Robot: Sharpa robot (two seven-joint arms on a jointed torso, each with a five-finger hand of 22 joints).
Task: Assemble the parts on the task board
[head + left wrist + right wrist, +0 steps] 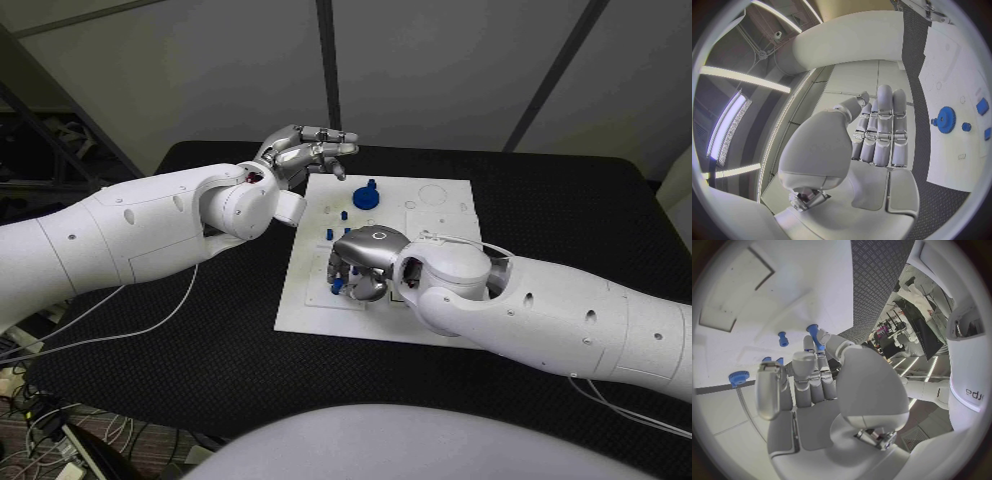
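Note:
The white task board [433, 215] lies in the middle of the black table. A blue gear [366, 196] stands on its far part, with small blue parts [346, 213] just in front of it. My right hand [361, 265] reaches down onto the board's near left part. In the right wrist view it is opening, with a blue peg [812, 333] at a fingertip, close to another blue peg [783, 338] standing on the board. My left hand [306, 150] hovers off the board's far left corner, fingers straight and holding nothing [879, 130]; the gear [946, 119] lies beside it.
The black table [577, 200] extends to the right of the board. A white cable [101, 335] hangs off the table's left edge under my left arm. The board has a rectangular recess [736, 290] and several small holes.

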